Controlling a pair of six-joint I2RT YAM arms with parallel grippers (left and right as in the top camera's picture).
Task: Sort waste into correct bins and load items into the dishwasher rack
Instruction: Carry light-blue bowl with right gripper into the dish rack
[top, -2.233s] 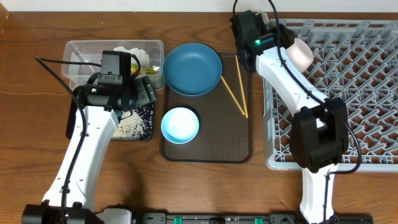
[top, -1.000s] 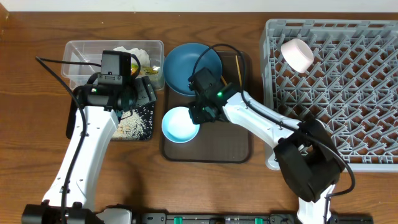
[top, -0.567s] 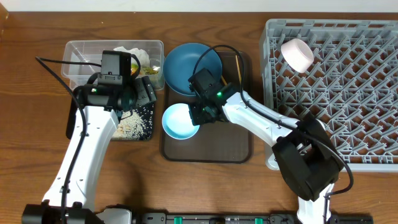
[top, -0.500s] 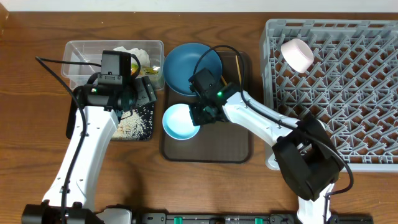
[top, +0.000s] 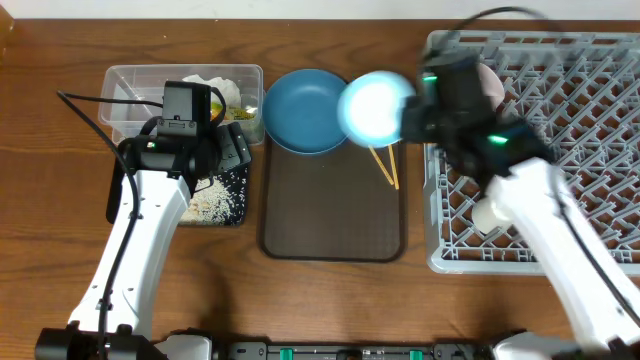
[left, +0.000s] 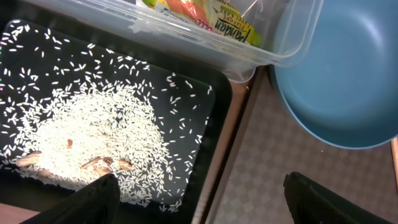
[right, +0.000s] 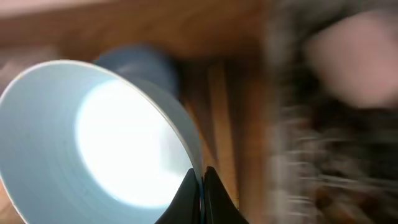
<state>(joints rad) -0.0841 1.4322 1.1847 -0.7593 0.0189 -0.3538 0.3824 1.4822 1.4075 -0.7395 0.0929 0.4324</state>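
We see the right gripper (right: 200, 186) clamped on the rim of the light blue bowl (top: 372, 105). The bowl is held up and blurred, between the dark blue plate (top: 305, 110) and the rack (top: 560, 150), over the chopsticks (top: 385, 165) on the brown tray (top: 330, 210). The left gripper (left: 202, 202) has its fingers spread wide, holding nothing, over the black tray (left: 214, 99) with rice (left: 93, 137). The wrapper (left: 230, 22) sits in the clear tub (left: 280, 50).

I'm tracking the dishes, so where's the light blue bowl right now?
Overhead, the light blue bowl is held in the right gripper, between the dark blue plate and the grey rack.
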